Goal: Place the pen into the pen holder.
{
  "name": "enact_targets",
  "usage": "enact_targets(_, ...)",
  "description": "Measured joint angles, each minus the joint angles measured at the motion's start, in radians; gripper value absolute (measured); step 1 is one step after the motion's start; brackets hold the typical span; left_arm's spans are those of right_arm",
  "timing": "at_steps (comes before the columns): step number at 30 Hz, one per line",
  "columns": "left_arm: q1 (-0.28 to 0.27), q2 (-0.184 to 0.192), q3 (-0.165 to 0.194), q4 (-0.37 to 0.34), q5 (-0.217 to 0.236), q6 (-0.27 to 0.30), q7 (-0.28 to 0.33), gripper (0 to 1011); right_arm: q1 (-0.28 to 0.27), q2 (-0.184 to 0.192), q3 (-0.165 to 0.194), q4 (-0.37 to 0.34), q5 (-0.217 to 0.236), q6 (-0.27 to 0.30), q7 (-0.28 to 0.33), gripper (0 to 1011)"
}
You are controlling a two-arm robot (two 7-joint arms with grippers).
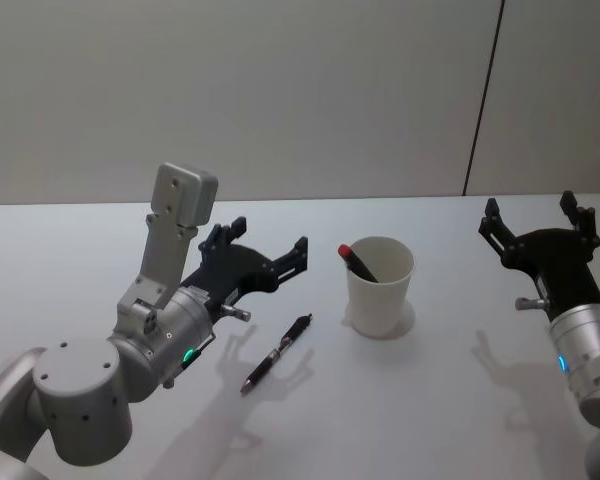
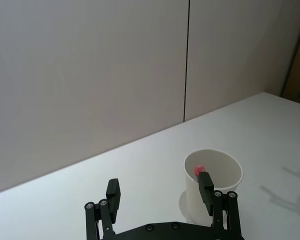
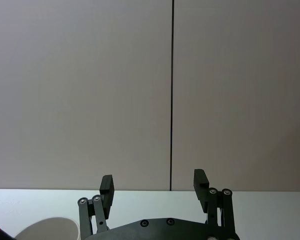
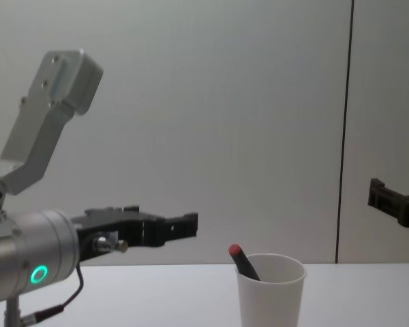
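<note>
White pen holder [image 1: 382, 300] upright, red-tipped pen [image 1: 356, 259] leaning inside; dark pen [image 1: 277, 354] flat nearby

Pen holder [image 1: 380, 287], a white paper cup, stood upright on the white table [image 1: 70, 260], right of centre. A red-capped pen [image 1: 358, 262] leaned inside it against the left rim, cap sticking up above the edge. A dark pen [image 1: 277, 354] lay flat on the table, near the cup's lower left and apart from it, lying diagonally with its far end toward the cup. Left gripper [image 1: 268, 240] hovered left of the cup, beyond the dark pen, fingers spread, nothing between them. Right gripper [image 1: 532, 212] was well to the right of the cup, fingers likewise spread and empty. Plain grey wall [image 1: 280, 100] behind.
</note>
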Motion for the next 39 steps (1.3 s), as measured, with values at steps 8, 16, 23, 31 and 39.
enact_targets(8,-0.004,0.003,-0.014,0.022,-0.076,0.112,-0.012,1003,-0.001,0.000,0.000,-0.001,0.000,0.001,0.000,1002)
enact_targets(16,-0.024,0.000,-0.019,0.055,-0.094,0.221,-0.040,1003,-0.001,0.000,0.000,-0.001,0.000,0.001,0.000,1002)
enact_targets(23,-0.044,-0.004,-0.018,0.089,-0.084,0.292,-0.077,1003,-0.001,0.000,0.000,-0.001,0.000,0.001,0.000,1002)
enact_targets(31,-0.060,-0.008,-0.012,0.121,-0.057,0.341,-0.111,1003,-0.001,0.000,0.000,-0.001,0.000,0.001,0.000,1002)
enact_targets(39,-0.073,-0.013,-0.002,0.144,-0.010,0.391,-0.129,1003,-0.001,0.000,0.000,-0.001,0.000,0.001,0.000,1002)
